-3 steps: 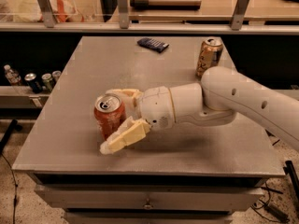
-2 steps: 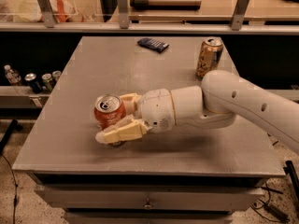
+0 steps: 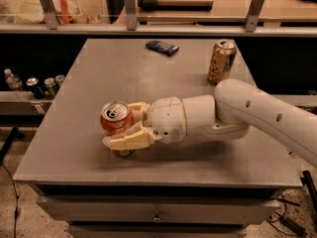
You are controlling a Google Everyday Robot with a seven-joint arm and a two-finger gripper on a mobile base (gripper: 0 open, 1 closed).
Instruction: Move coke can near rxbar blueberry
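gripper point(image 3: 119, 125) clasps coke can point(image 3: 114, 117) — front-left of table point(image 3: 79, 103)

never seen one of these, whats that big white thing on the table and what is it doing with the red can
The big white thing is a robot arm reaching in from the right. There is one picture of this moment, taken by a camera looking down on the grey table from its near side. At the arm's end is the gripper, two pale fingers that work like a clamp. It sits near the table's front left and is closed around the coke can, one finger on each side, with the can upright. At the far edge lies a flat dark blue bar, the rxbar blueberry. To its right stands a gold can. The coke can is well apart from the bar.
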